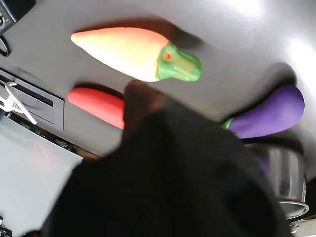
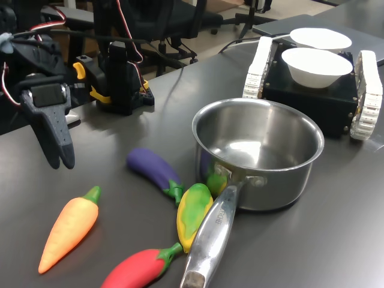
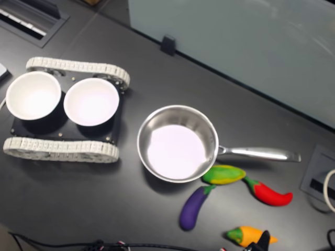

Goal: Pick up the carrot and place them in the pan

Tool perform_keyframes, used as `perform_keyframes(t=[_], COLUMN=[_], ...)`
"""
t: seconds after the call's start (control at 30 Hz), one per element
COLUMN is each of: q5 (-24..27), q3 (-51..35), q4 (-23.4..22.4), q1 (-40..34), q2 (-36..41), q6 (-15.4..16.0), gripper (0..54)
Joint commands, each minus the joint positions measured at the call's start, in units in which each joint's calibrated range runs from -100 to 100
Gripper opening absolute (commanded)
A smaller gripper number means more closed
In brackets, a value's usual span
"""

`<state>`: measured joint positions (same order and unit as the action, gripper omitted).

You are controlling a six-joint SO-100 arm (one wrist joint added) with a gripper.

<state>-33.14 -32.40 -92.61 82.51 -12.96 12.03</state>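
The orange carrot [image 2: 69, 228] with a green top lies flat on the dark table, at the first exterior view's lower left; it also shows in the wrist view [image 1: 131, 52] and the second exterior view [image 3: 246, 235]. My gripper [image 2: 60, 161] hangs above the table just behind the carrot, apart from it. Its dark fingers [image 2: 53, 135] are partly open with nothing between them. In the wrist view the gripper [image 1: 140, 96] is a blurred dark mass. The steel pan [image 2: 300, 171] stands empty and upright, well apart from the carrot in both exterior views [image 3: 144, 128], its handle [image 2: 210, 240] pointing toward the vegetables.
A red chilli [image 2: 139, 268], a yellow-green corn [image 2: 193, 211] and a purple eggplant [image 2: 151, 167] lie between carrot and pan. Two white bowls [image 2: 315, 66] sit on a black tracked base [image 2: 312, 102] behind the pan. The arm's base [image 2: 120, 78] stands at the back left.
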Motion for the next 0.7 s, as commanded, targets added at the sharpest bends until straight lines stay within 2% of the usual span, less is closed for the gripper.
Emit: perform_keyframes(t=[0.0, 0.17, 0.43, 0.67], q5=[-1.9, -4.8, -8.6, -9.6], q3=[-4.3, -4.3, -4.3, -7.4], q4=[3.3, 4.0, 8.3, 9.3], q1=[0.2, 0.2, 1.4, 1.3], q2=[0.9, 0.2, -1.9, -6.1], q6=[-0.7, -0.7, -0.7, -1.6], gripper=[29.3, 28.9, 29.1, 28.9])
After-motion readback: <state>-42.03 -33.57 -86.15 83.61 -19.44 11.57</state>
